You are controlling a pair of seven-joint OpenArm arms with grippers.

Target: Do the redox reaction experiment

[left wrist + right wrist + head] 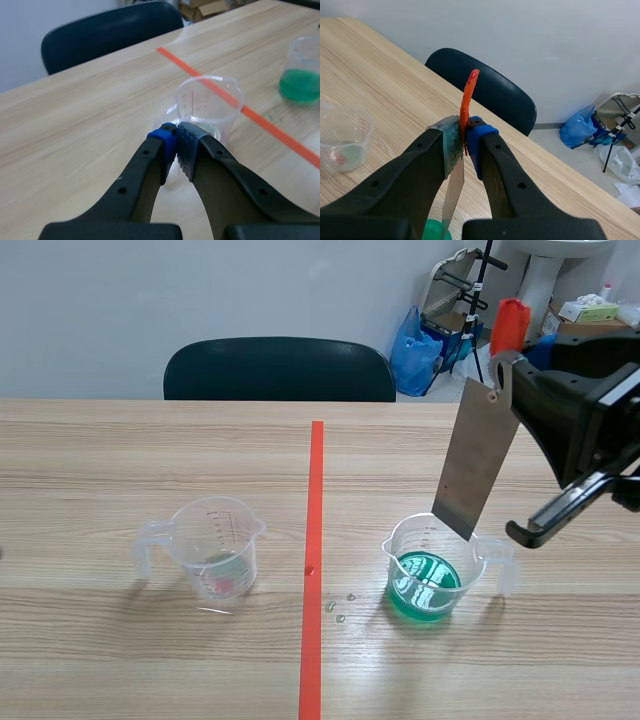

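A grey metal strip (476, 465) with an orange-red tab (510, 324) hangs tilted from my right gripper (504, 368), which is shut on its top end. Its lower tip sits at the rim of a clear cup of green liquid (430, 578), above the liquid. In the right wrist view the strip (452, 195) runs down from between the fingers (464, 132) toward the green liquid (434, 231). A second clear cup (215, 555) stands left of the tape line, holding a little liquid and something pinkish. My left gripper (175, 136) is shut on nothing, well away from that cup (207, 105).
A dark chair (280, 370) stands behind the table's far edge. A few droplets (340, 606) lie on the table between the tape line and the green cup. A blue bag (414, 340) and boxes sit on the floor beyond.
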